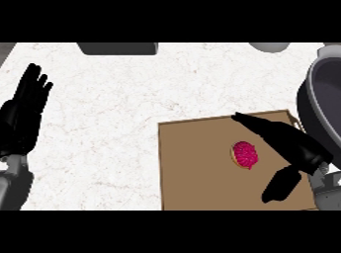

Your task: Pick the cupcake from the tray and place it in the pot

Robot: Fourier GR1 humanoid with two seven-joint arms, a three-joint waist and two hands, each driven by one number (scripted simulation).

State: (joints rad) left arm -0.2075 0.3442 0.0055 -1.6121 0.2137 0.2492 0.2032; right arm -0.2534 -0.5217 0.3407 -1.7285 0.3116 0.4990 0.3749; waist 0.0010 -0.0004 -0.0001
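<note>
A pink-frosted cupcake (244,154) sits on the brown tray (194,173), toward the tray's right side and about midway between its far and near edges, untouched. The robot's right hand (289,143) hangs over the tray's right portion with its fingers straight and stretched toward the tray's far edge, thumb spread apart toward the near edge — an open hand holding nothing. The cupcake lies just to the left of that hand, beside the palm and within the broad gap between fingers and thumb; whether it is touched cannot be told from this steep angle, though a sliver of tray appears to show between them.

The dark grey pot (326,104) stands at the counter's right edge, its rim just to the right of the tray's far right corner, on the opposite side of the hand from the cupcake. So the coming grasp looks to turn on a short leftward closing around the cupcake, followed by a carry back to the right and away — the right hand is plainly the nearer one for both. The cupcake reads as roughly round, a little taller than wide here, offering no strong axis to line up on.

The left hand (23,111) rests open, fingers up, near the counter's (114,108) left edge, well apart from the tray.
</note>
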